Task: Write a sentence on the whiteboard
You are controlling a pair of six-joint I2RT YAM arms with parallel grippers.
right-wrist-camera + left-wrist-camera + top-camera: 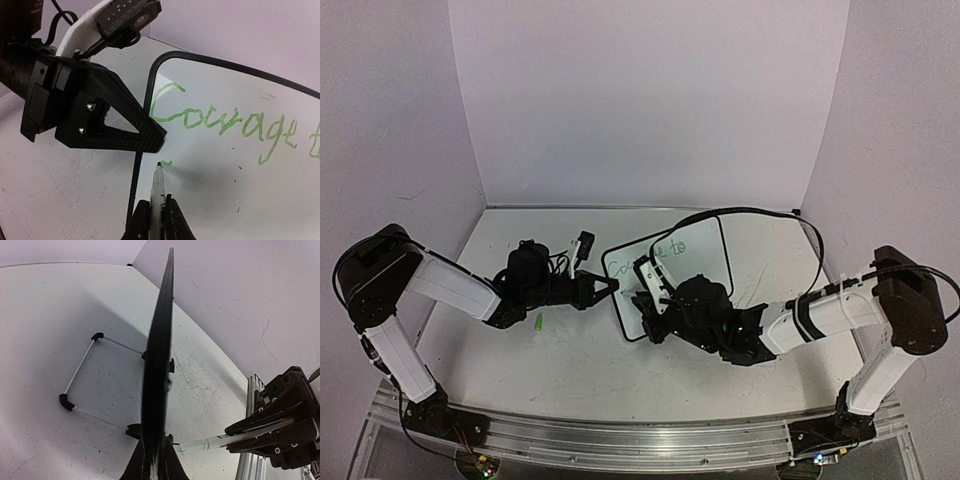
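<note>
Soft, even light casts faint shadows; the left wrist view shows the whiteboard [159, 340] edge blurred close-up.

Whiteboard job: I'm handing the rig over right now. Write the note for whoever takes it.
Grippers: the left gripper is shut on the whiteboard, at the edge where the lines begin. The right gripper is shut on the marker, its tip on the board at the start of line two.
Done: the sentence has its first line, "Courage to", in green, and a small stroke below it.
Left: the rest of line two.
Also: a small green piece, probably the cap, lies on the table by the left arm.
</note>
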